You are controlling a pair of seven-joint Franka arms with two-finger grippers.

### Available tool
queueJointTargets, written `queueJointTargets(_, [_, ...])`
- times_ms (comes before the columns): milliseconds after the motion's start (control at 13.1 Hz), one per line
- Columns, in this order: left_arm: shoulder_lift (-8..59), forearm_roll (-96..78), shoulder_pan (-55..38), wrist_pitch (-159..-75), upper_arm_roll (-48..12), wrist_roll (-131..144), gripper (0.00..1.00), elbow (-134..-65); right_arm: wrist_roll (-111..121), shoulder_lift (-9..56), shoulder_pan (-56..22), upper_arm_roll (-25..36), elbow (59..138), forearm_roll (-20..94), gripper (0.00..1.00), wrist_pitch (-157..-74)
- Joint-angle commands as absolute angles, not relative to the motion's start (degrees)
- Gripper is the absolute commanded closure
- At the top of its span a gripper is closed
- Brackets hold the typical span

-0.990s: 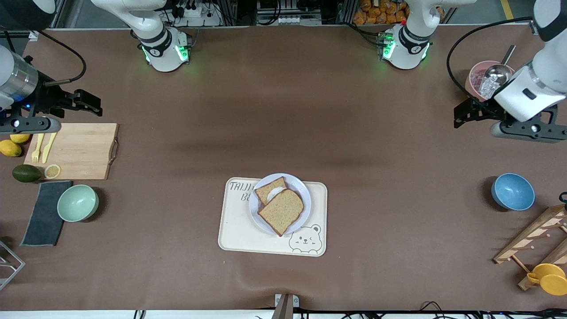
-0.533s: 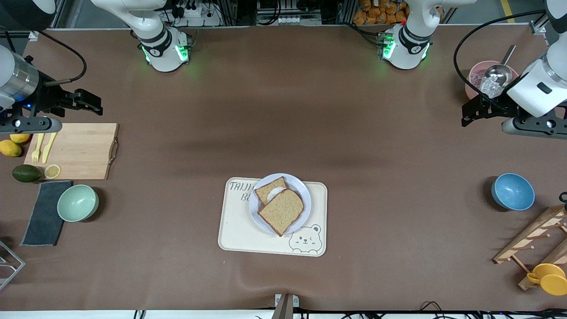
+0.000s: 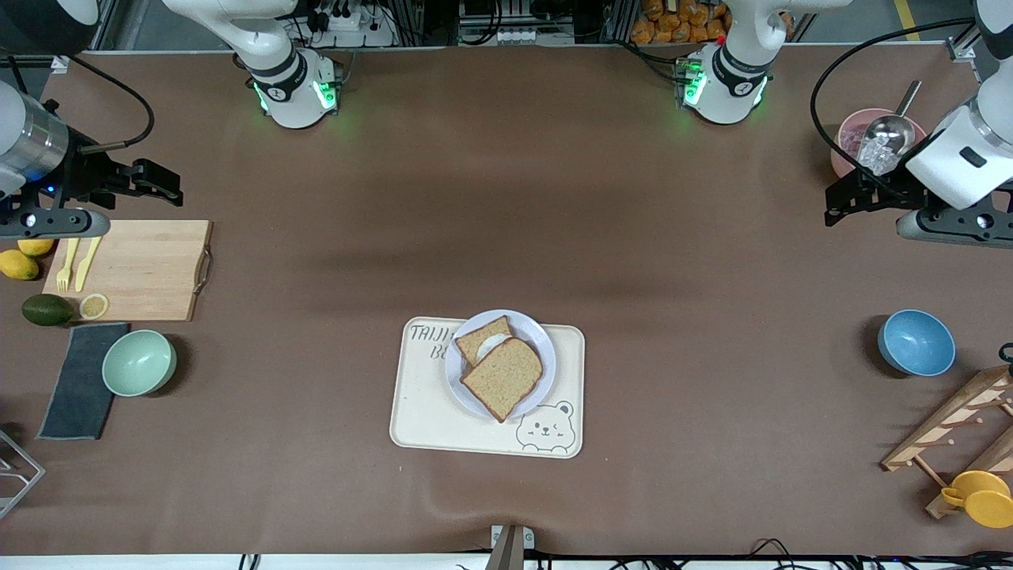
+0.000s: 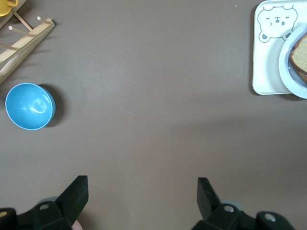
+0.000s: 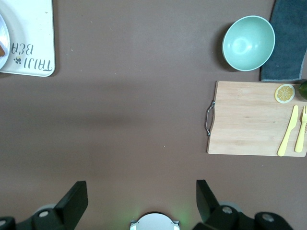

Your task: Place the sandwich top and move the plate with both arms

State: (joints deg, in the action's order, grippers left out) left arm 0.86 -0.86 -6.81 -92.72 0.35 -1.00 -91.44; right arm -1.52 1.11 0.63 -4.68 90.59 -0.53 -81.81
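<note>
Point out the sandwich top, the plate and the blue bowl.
sandwich top (image 3: 504, 374), front view, middle of the crumb.
plate (image 3: 546, 354), front view, bare rim toward the left arm's end.
blue bowl (image 3: 916, 342), front view, inner hollow.

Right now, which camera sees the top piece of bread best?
The front view: the whole sandwich top shows, lying on the plate. The left wrist view catches only an edge; the right wrist view shows a tiny sliver.

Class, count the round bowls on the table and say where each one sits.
3: a green bowl beside the dark cloth; a blue bowl at the left arm's end; a pink bowl holding a metal scoop, under the left arm.
</note>
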Motion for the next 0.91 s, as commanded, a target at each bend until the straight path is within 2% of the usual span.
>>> queueJointTargets(0, [0.88,0.00,-6.86,-91.93,0.35,-1.05,0.00,-90.26,-1.67,1.32,0.88,-4.92,90.00,-1.41,0.00,-81.21])
queueJointTargets(838, [0.00,0.70,-6.94,-91.50,0.26,-4.66,0.00,-90.35,-1.67,1.41,0.79,-4.92,90.00,-1.41,0.00,-81.47])
